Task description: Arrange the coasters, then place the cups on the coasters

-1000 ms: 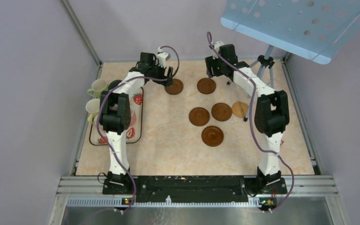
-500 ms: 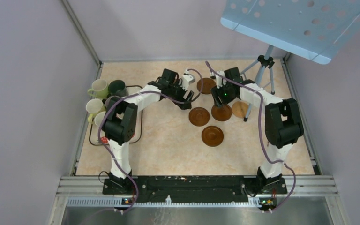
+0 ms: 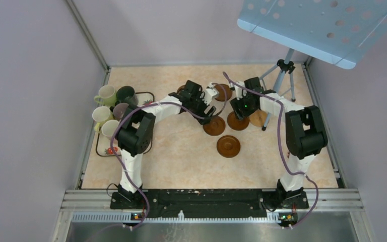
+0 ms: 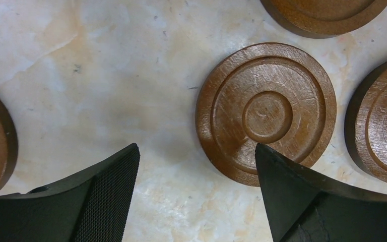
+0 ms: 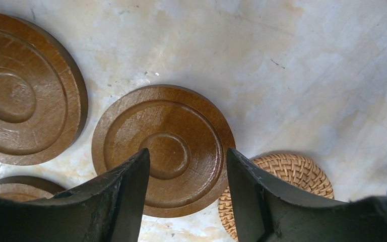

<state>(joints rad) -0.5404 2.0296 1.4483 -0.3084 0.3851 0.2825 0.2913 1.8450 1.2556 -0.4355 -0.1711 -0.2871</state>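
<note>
Several dark brown coasters lie mid-table: one (image 3: pixel 214 126) under my left gripper (image 3: pixel 209 112), one (image 3: pixel 238 122) under my right gripper (image 3: pixel 240 111), one nearer (image 3: pixel 229 146). Two more (image 3: pixel 223 91) at the back are partly hidden by the arms. A tan woven coaster (image 3: pixel 258 118) lies at the right. In the left wrist view the left gripper (image 4: pixel 196 169) is open and empty, with a coaster (image 4: pixel 266 112) just ahead of its right finger. The right gripper (image 5: pixel 187 164) hangs open above a coaster (image 5: pixel 164 148), beside the tan one (image 5: pixel 282 179). The cups (image 3: pixel 106 94) stand clustered at the left.
The cups crowd a white strawberry-print tray (image 3: pixel 102 146) by the left wall. A tripod (image 3: pixel 282 68) stands at the back right, one leg reaching down beside the tan coaster. A blue perforated board (image 3: pixel 322 25) hangs over that corner.
Both arms have swung from the back of the table in over the middle cluster of coasters. The left jaws have opened a little wider and the right jaws have narrowed slightly.
</note>
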